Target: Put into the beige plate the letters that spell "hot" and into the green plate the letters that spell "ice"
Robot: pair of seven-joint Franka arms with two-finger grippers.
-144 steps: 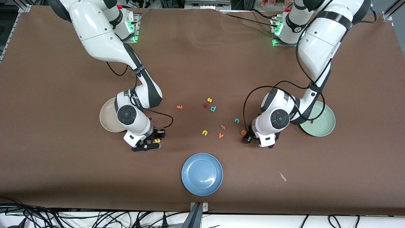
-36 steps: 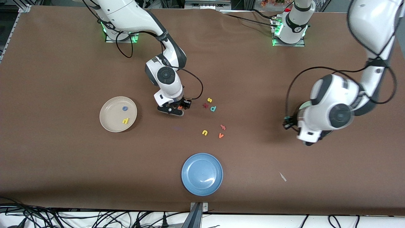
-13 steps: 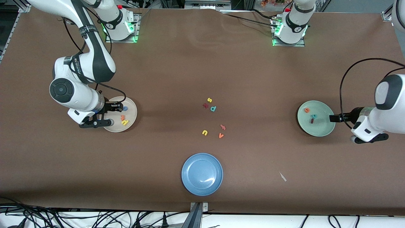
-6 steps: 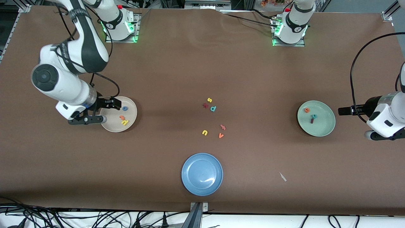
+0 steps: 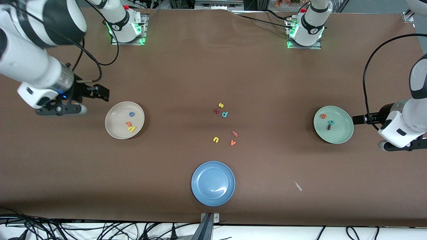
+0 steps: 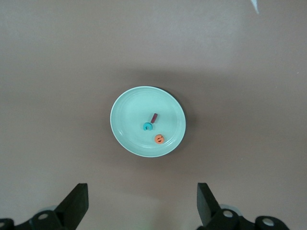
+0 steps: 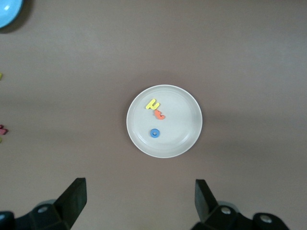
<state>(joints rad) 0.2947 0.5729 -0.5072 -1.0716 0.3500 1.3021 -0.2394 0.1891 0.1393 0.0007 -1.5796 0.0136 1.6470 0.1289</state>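
Nearest the front camera: round glossy blue plate (image 5: 213, 183) with a soft highlight, on the matte brown table covering (image 5: 200, 66). Small pale scrap (image 5: 298, 186) toward the left arm's end, near that same edge.

Farther in, mid-table: loose cluster of tiny foam letters. Yellow "u" (image 5: 216, 139), orange "v" (image 5: 233, 143) and a salmon-coloured piece (image 5: 235, 134) nearest; farther, teal "p" (image 5: 225, 114), dark red piece (image 5: 217, 111) and yellow "s" (image 5: 220, 105), close together.

Toward the right arm's end: round cream-beige shallow plate (image 5: 124, 120) with raised rim, smooth. Inside it: yellow "h" (image 5: 132, 128), orange "t" (image 5: 128, 124) touching or just beside it, blue ring-shaped "o" (image 5: 131, 114) apart, farthest of the three. All three flat on the plate floor.

Toward the left arm's end: round pale mint-green shallow plate (image 5: 333, 124). Inside it: dark red bar-like "i" (image 5: 329, 127), teal "c" (image 5: 331, 122) just beside it, orange round "e" (image 5: 323, 116) a little apart.

Right gripper (image 5: 87, 100) up in the air over bare table, beside the beige plate toward the table's end; black fingers spread wide, nothing between them. Left gripper (image 5: 363, 131) likewise aloft over bare table beside the green plate; spread wide and empty, as seen from its wrist view.

Farthest: both white arm bases, green lights lit.
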